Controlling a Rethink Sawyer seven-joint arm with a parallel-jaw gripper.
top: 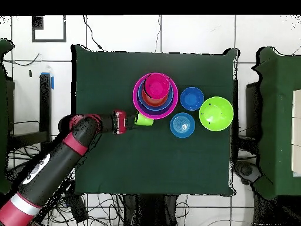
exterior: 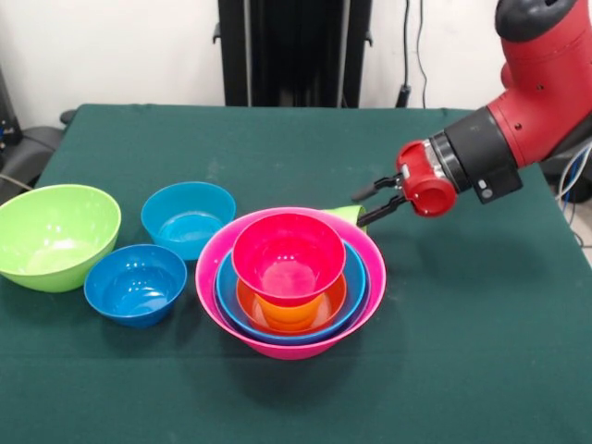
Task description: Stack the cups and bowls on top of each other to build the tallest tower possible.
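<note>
A pink-based tower (exterior: 290, 282) of nested bowls stands mid-bench, a lime cup (top: 144, 120) lying beside it, three loose bowls (exterior: 137, 283) nearby.

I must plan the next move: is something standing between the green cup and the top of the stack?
Nothing visible does. The pincer holds the green cup just outside the pink bowl's rim, and the red bowl on top is open above.

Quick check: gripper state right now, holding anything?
Gripper: shut on the lime green cup, lying sideways beside the tower.
</note>
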